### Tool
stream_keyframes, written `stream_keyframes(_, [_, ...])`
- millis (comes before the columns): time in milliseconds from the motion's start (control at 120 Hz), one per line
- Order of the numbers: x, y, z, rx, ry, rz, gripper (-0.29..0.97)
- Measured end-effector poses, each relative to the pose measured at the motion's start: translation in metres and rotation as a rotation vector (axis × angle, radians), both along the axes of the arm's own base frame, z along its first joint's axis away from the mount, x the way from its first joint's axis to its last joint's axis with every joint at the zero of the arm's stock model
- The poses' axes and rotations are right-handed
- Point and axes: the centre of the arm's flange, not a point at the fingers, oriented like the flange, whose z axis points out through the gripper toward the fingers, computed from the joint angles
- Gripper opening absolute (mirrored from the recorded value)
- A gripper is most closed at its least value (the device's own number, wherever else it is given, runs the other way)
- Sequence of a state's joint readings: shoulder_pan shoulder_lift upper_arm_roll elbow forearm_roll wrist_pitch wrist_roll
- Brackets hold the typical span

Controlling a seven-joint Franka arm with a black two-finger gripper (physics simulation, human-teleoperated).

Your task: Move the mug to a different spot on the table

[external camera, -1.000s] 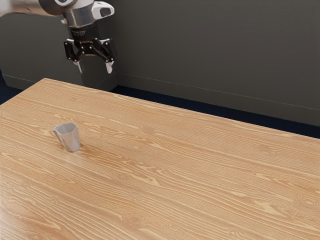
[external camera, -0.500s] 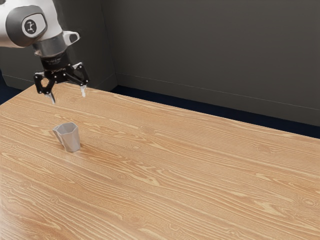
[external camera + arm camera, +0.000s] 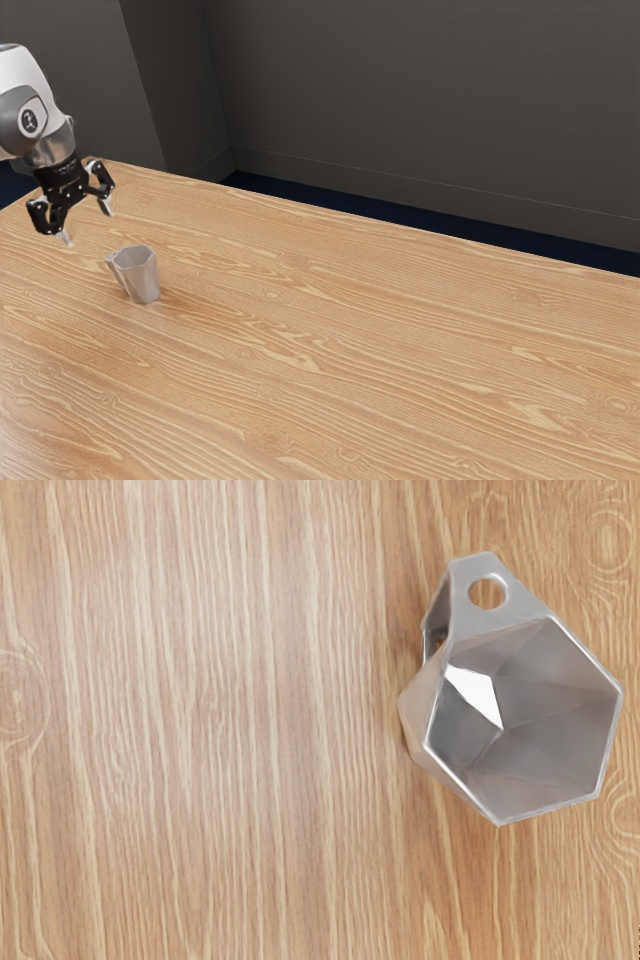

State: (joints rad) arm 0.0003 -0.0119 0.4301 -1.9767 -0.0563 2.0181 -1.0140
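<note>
Grey faceted mug (image 3: 135, 272) (image 3: 510, 700), upright, empty, small looped handle, on wooden table

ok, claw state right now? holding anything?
Claw: open, holding nothing, apart from the mug.

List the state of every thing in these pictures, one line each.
Grey faceted mug: upright, empty, standing free on the table.
Black two-finger gripper: open, holding nothing, apart from the mug.
Light wooden table: bears the mug.
</note>
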Motion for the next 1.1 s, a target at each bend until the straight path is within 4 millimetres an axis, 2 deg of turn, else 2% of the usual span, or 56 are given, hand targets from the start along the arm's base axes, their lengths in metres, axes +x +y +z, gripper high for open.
stream_keyframes(150, [0.004, 0.043, -0.025, 0.011, 0.013, 0.146, 0.68])
stream_keyframes(325, [0.033, 0.035, -0.051, 0.006, 0.029, 0.188, 0.68])
stream_keyframes(525, [0.046, 0.068, -0.072, 0.004, 0.047, 0.283, 0.68])
stream_keyframes(675, [0.047, 0.08, -0.094, -0.023, 0.073, 0.308, 0.68])
stream_keyframes(892, [0.049, 0.093, -0.105, -0.061, 0.059, 0.306, 0.68])
stream_keyframes(1000, [0.058, 0.098, -0.102, -0.057, 0.044, 0.289, 0.68])
stream_keyframes(1100, [0.069, 0.109, -0.11, -0.059, 0.048, 0.285, 0.68])
